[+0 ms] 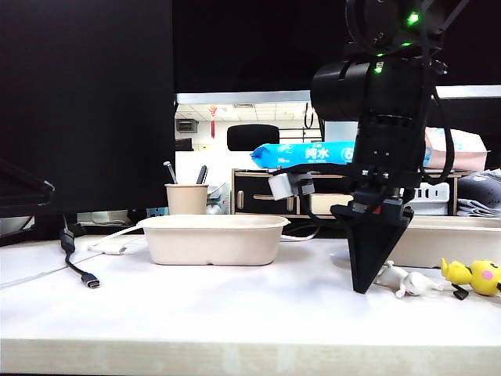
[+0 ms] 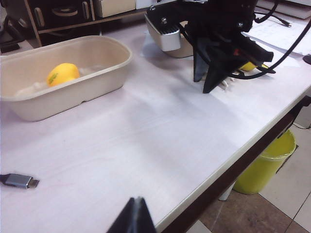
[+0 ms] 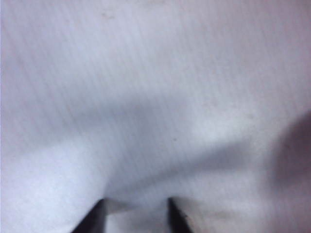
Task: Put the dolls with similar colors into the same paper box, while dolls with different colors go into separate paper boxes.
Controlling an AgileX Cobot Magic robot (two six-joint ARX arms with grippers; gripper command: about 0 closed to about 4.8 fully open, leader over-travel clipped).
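My right gripper (image 1: 362, 287) points straight down with its tips at the tabletop. A small white limbed doll (image 1: 408, 281) lies just to its right, and a yellow doll with a pink cheek (image 1: 479, 276) lies beyond that. In the right wrist view the right gripper (image 3: 136, 213) has its fingertips apart over a pale blur. One paper box (image 2: 109, 73) holds a rounded yellow thing and something white (image 2: 34, 87). The second paper box (image 1: 450, 235) stands behind the right gripper. My left gripper (image 2: 136, 216) is shut and empty near the table's front edge.
A tan cup with pens (image 1: 186, 198) stands behind the left paper box (image 1: 213, 240). A cable with a USB plug (image 1: 90, 280) lies at the left of the table. A yellow bin (image 2: 267, 165) sits on the floor below the table edge.
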